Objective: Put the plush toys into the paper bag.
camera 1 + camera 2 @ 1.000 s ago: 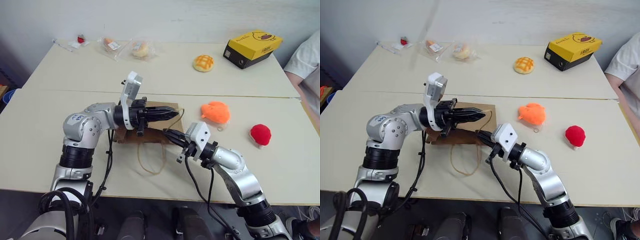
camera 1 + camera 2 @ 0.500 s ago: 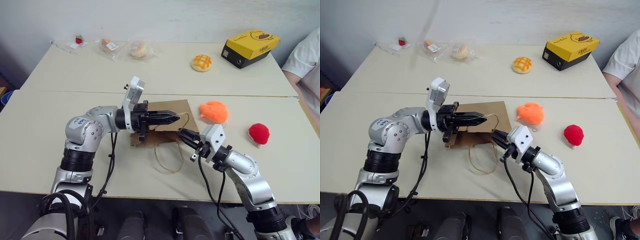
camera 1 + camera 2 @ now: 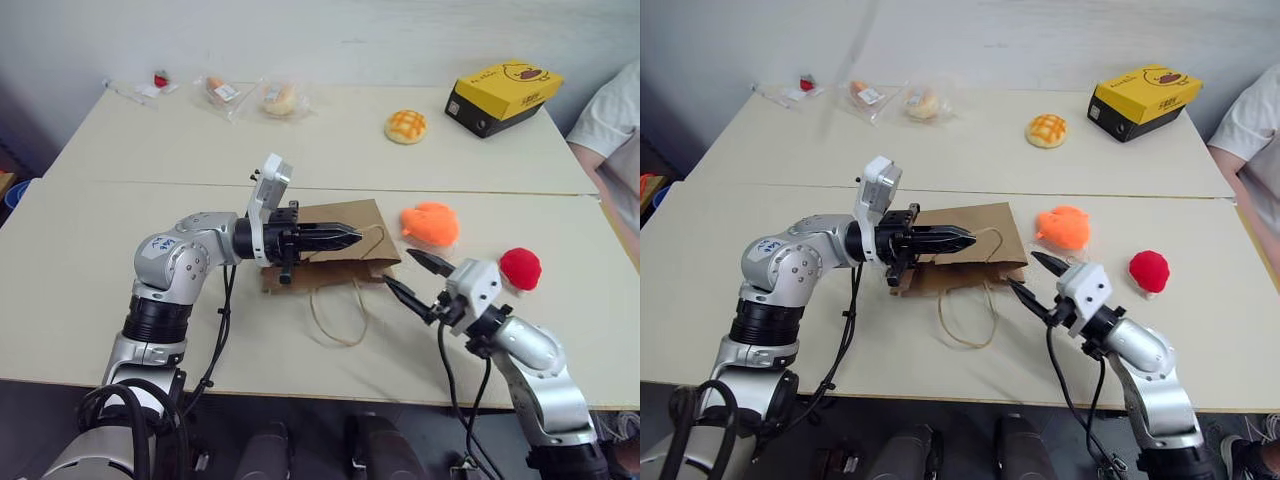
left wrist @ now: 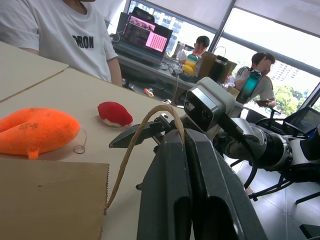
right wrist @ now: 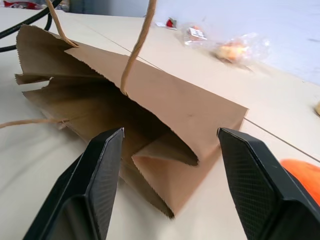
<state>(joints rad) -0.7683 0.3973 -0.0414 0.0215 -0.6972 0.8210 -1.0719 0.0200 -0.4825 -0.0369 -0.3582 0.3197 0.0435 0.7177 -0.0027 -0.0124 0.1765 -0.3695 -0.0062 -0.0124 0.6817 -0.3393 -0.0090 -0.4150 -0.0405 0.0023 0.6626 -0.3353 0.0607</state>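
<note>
The brown paper bag (image 3: 335, 272) lies on its side in mid-table, mouth toward the front edge. My left gripper (image 3: 354, 237) is shut on the bag's upper cord handle (image 4: 134, 146) and holds it raised over the bag. Just right of the mouth, my right gripper (image 3: 417, 280) is open and holds nothing; the mouth (image 5: 165, 150) is gaping. The orange plush toy (image 3: 430, 224) lies on the table just beyond the right gripper. The red plush toy (image 3: 520, 268) sits further right, near the right gripper's wrist.
A yellow and black box (image 3: 503, 95), a criss-cross bun (image 3: 406, 126) and plastic-wrapped items (image 3: 265, 97) sit on the far table. A person (image 3: 615, 130) sits at the right edge. The bag's lower cord handle (image 3: 335, 322) loops toward the front edge.
My right gripper has drawn back to the right from the bag's mouth and has opened. The bag's mouth end now lies further right. The left gripper has kept its hold.
</note>
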